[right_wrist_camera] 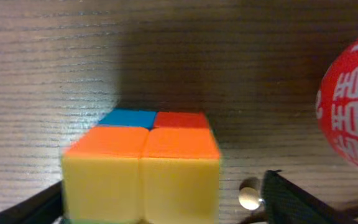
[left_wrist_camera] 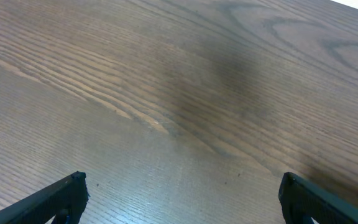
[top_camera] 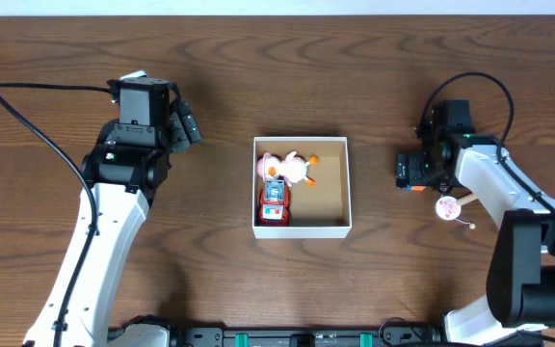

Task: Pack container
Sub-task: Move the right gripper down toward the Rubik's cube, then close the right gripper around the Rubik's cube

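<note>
The container (top_camera: 347, 183), a square white box with a brown inside, sits at the table's middle. It holds a pink plush toy (top_camera: 285, 168) and a red toy car (top_camera: 274, 204) on its left side. A small cube (right_wrist_camera: 142, 168) with orange, yellow, blue and red faces rests on the table, right of the container. My right gripper (right_wrist_camera: 163, 186) is open with its fingers on either side of the cube, and there is a gap at the right finger. In the overhead view that gripper (top_camera: 410, 173) hides most of the cube (top_camera: 414, 189). My left gripper (top_camera: 189, 125) is open and empty, left of the container.
A small round drum toy on a stick (top_camera: 448, 207) lies just right of my right gripper. In the right wrist view it shows as a red face with white characters (right_wrist_camera: 353, 106), with a small bead (right_wrist_camera: 249, 198) beside it. The left wrist view shows only bare wood between the fingers (left_wrist_camera: 182, 186).
</note>
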Robot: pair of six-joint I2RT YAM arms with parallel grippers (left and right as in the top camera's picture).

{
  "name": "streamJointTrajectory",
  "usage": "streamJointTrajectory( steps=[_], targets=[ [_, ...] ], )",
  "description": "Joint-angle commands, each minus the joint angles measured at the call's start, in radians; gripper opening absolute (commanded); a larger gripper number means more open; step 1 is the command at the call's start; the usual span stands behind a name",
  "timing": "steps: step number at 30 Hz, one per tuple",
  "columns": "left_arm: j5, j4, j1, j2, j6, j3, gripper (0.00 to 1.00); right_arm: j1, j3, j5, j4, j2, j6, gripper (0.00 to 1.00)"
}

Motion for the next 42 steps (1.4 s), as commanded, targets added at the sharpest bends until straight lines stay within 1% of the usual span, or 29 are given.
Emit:
streamJointTrajectory(
  steps=[1, 4, 5, 10, 14, 17, 21, 22, 24, 28, 31, 33, 34, 36, 37, 42],
  targets=[
    [-0.012, 0.0, 0.004, -0.013, -0.013, 0.027, 0.98, 0.011, 0.012, 0.005, 0.003, 0.005, -0.003, 0.77],
    [-0.012, 0.0, 0.004, -0.013, -0.013, 0.027, 0.98, 0.011, 0.014, 0.006, 0.0, -0.008, -0.003, 0.67],
    [-0.012, 0.0, 0.004, -0.013, -0.013, 0.027, 0.98, 0.011, 0.014, 0.006, 0.0, -0.014, -0.003, 0.66],
    [-0.012, 0.0, 0.004, -0.013, -0.013, 0.027, 0.98, 0.031, 0.014, 0.006, -0.001, -0.071, -0.004, 0.66],
    [-0.012, 0.0, 0.004, -0.013, -0.013, 0.027, 0.98, 0.071, 0.014, 0.01, -0.019, -0.135, -0.004, 0.63],
    [-0.012, 0.0, 0.004, -0.013, -0.013, 0.027, 0.98, 0.118, 0.014, 0.01, -0.04, -0.197, -0.003, 0.6],
    [-0.012, 0.0, 0.004, -0.013, -0.013, 0.027, 0.98, 0.197, 0.014, 0.016, -0.072, -0.279, -0.003, 0.59],
    [-0.012, 0.0, 0.004, -0.013, -0.013, 0.027, 0.98, 0.218, 0.014, 0.023, -0.08, -0.3, -0.003, 0.56],
    [-0.012, 0.0, 0.004, -0.013, -0.013, 0.027, 0.98, 0.252, 0.014, 0.032, -0.096, -0.341, -0.002, 0.55],
    [-0.012, 0.0, 0.004, -0.013, -0.013, 0.027, 0.98, 0.279, 0.014, 0.109, -0.113, -0.408, 0.018, 0.59],
    [-0.012, 0.0, 0.004, -0.013, -0.013, 0.027, 0.98, 0.27, 0.014, 0.177, -0.128, -0.431, 0.019, 0.77],
    [-0.012, 0.0, 0.004, -0.013, -0.013, 0.027, 0.98, 0.258, 0.012, 0.187, -0.135, -0.429, 0.019, 0.86],
    [-0.012, 0.0, 0.004, -0.013, -0.013, 0.027, 0.98, 0.25, 0.008, 0.196, -0.135, -0.422, 0.018, 0.86],
    [-0.012, 0.0, 0.004, -0.013, -0.013, 0.027, 0.98, 0.233, -0.003, 0.2, -0.122, -0.406, 0.014, 0.91],
    [-0.012, 0.0, 0.004, -0.013, -0.013, 0.027, 0.98, 0.222, -0.011, 0.2, -0.11, -0.392, 0.011, 0.91],
    [-0.012, 0.0, 0.004, -0.013, -0.013, 0.027, 0.98, 0.185, -0.044, 0.2, -0.055, -0.296, -0.016, 0.91]
  ],
)
